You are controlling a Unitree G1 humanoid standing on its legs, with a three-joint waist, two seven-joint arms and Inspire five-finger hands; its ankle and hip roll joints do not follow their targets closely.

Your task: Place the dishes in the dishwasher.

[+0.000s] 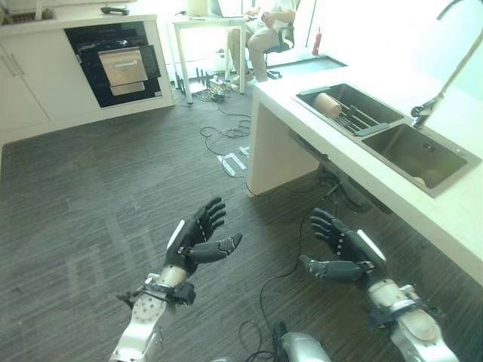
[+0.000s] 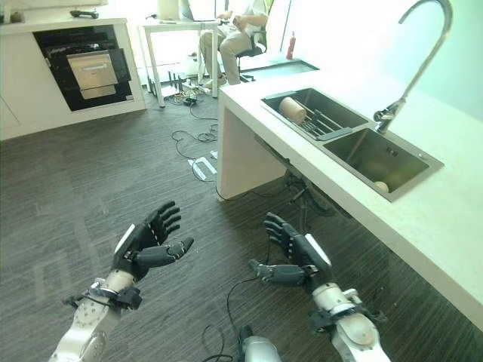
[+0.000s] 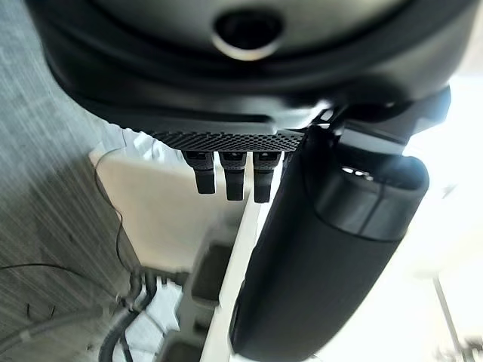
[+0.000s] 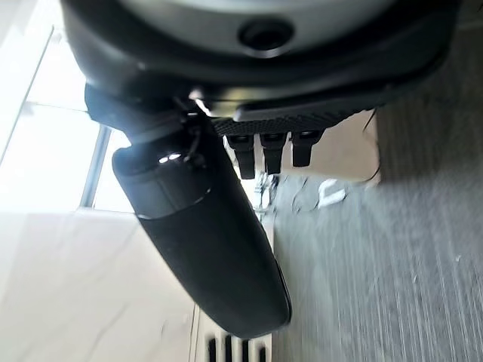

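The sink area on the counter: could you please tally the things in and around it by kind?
Basins: 2, the rack basin and the plain basin
Faucets: 1
Tan cups: 1, lying in the rack basin
Small round pale items: 1, in the plain basin
Total: 5
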